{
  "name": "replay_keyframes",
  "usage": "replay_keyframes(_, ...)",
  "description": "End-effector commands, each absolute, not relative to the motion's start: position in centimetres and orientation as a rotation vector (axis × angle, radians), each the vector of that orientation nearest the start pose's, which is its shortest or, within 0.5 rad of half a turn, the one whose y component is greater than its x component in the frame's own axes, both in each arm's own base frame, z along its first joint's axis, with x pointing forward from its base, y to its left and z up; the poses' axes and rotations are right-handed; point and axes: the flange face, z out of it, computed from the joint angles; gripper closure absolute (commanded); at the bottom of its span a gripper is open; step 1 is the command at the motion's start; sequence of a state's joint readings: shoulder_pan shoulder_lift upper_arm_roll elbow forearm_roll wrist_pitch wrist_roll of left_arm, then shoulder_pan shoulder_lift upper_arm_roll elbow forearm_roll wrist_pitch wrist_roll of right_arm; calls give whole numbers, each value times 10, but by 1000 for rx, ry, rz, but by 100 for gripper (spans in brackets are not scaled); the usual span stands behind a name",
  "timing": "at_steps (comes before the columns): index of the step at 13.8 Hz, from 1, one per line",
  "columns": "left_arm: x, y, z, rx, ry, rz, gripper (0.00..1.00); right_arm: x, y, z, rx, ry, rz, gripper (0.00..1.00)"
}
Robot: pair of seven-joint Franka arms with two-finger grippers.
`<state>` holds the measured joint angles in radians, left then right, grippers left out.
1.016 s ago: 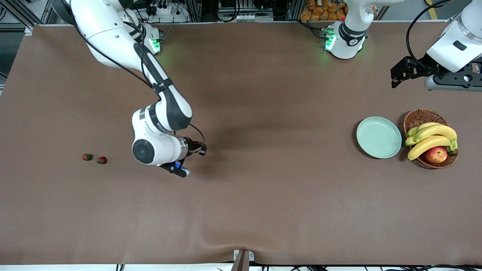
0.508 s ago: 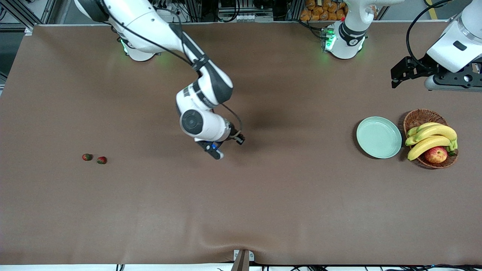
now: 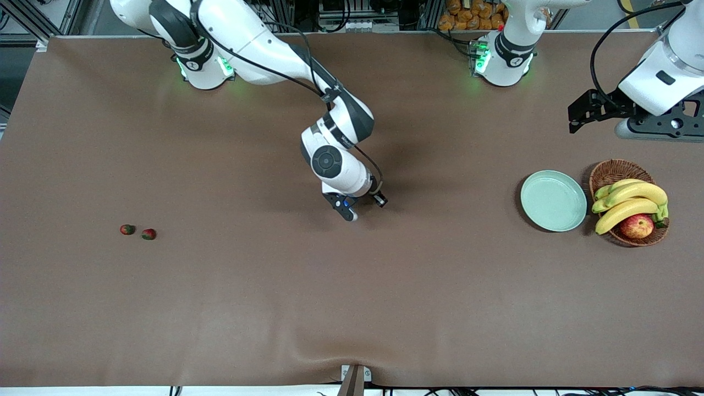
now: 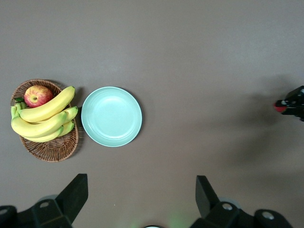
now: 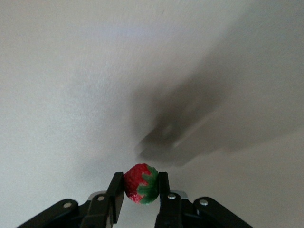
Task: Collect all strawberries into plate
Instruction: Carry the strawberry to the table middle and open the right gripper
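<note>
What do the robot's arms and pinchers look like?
Both arms are glossy white with black joint bands, black cables along them and green lights at their bases. The right gripper has black fingers with silver screws. The left gripper has black, wedge-shaped fingers.

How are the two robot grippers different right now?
The right gripper has its jaws shut on a strawberry, over the bare middle of the table; the left gripper is open and empty, waiting high above the plate. Both have two dark fingers.
</note>
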<state>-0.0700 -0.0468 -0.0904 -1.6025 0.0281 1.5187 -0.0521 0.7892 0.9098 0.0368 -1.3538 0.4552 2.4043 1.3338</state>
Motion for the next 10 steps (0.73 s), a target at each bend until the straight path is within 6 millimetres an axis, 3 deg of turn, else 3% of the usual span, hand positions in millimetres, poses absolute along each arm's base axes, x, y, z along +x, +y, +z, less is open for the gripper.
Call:
replay_keyframes(1, 535, -80, 625, -3111, 185, 66, 0, 516, 565, 182, -2546, 1192, 363, 22)
replay_keyframes(2, 537, -80, 622, -3114, 181, 76, 0, 515, 565, 181, -2550, 1202, 362, 0)
replay_keyframes(4, 538, -81, 621, -3120, 177, 80, 0, 521, 560, 189, -2553, 1203, 362, 0)
replay_keyframes(7, 539, -83, 629, -3126, 165, 52, 0, 544, 535, 226, -2595, 1217, 416, 0)
replay_keyframes(10, 538, -106, 629, -3125, 206, 49, 0, 572, 509, 263, -2625, 1191, 305, 0)
